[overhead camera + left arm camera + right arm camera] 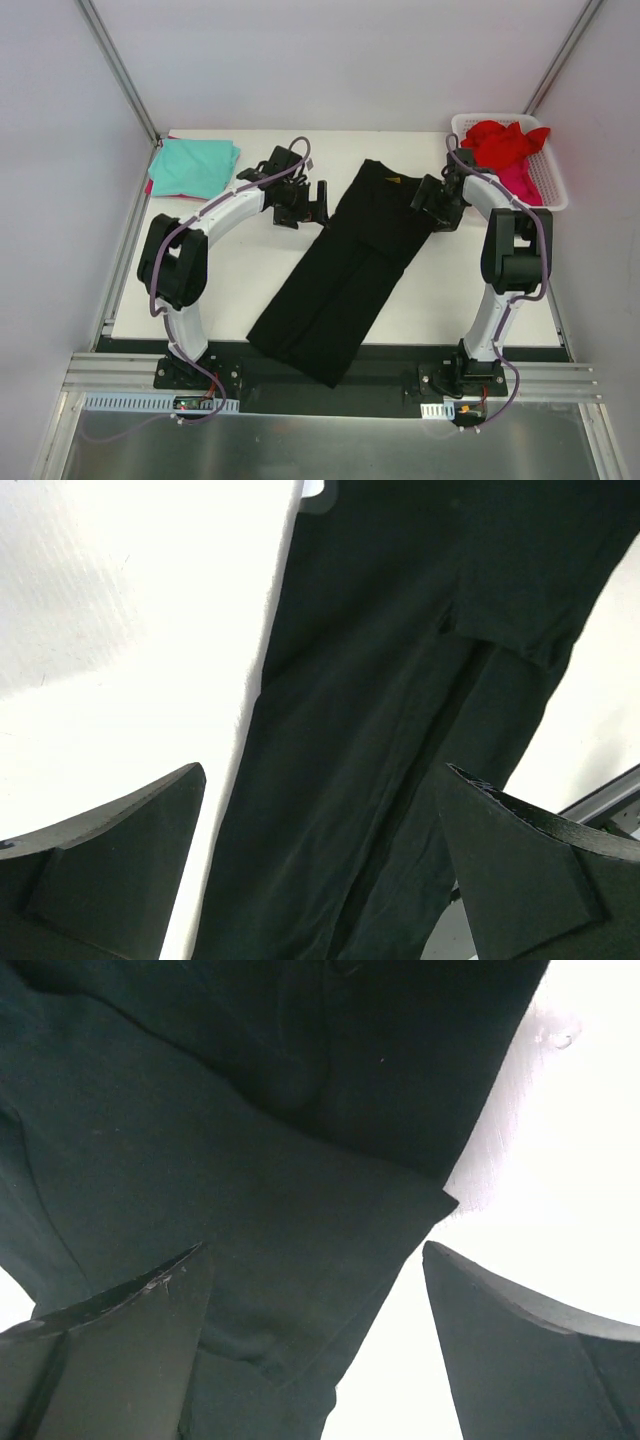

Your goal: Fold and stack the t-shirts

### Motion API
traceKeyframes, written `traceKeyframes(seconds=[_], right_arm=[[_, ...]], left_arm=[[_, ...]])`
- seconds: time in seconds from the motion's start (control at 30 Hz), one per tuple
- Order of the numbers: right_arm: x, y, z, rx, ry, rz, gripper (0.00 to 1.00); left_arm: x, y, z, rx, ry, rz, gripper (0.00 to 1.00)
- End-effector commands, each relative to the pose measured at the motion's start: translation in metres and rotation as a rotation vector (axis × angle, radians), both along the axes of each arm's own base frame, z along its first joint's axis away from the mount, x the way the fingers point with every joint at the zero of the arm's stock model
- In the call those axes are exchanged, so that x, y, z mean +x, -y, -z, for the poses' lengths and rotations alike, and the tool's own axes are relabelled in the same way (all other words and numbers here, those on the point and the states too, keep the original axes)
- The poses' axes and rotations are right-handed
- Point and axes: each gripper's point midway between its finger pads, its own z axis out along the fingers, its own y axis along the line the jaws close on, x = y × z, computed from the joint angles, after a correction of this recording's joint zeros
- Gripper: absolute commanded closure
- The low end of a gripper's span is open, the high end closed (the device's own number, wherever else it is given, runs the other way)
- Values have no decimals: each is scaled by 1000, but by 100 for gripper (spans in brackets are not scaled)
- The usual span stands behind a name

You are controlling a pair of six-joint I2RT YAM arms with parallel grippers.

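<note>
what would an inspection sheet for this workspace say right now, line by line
surface: white table, shirts lying on it
job's things: black t-shirt folded into a long strip, lying diagonally, near end past the table edge; teal shirt folded at far left corner; red shirt and pink shirt crumpled in the basket
clutter: nothing seen
grippers: left gripper and right gripper, jaws open, either side of the black t-shirt's far end
cables: purple cables along both arms
surroundings: pale walls, metal frame rails
</note>
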Motion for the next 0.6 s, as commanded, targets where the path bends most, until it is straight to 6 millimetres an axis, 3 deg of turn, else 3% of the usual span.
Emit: traceKeyframes(seconds=[0.0, 0.43, 0.57], right_arm=[[10, 15, 1, -4, 20, 36, 11], [20, 11, 17, 15, 0, 29, 9], [27, -1, 20, 24, -3, 12, 7]], left_arm=[[-2, -5, -16, -6, 41, -10, 1], [-16, -15, -12, 7, 25, -25, 1], [-18, -15, -10, 8, 18, -27, 1]])
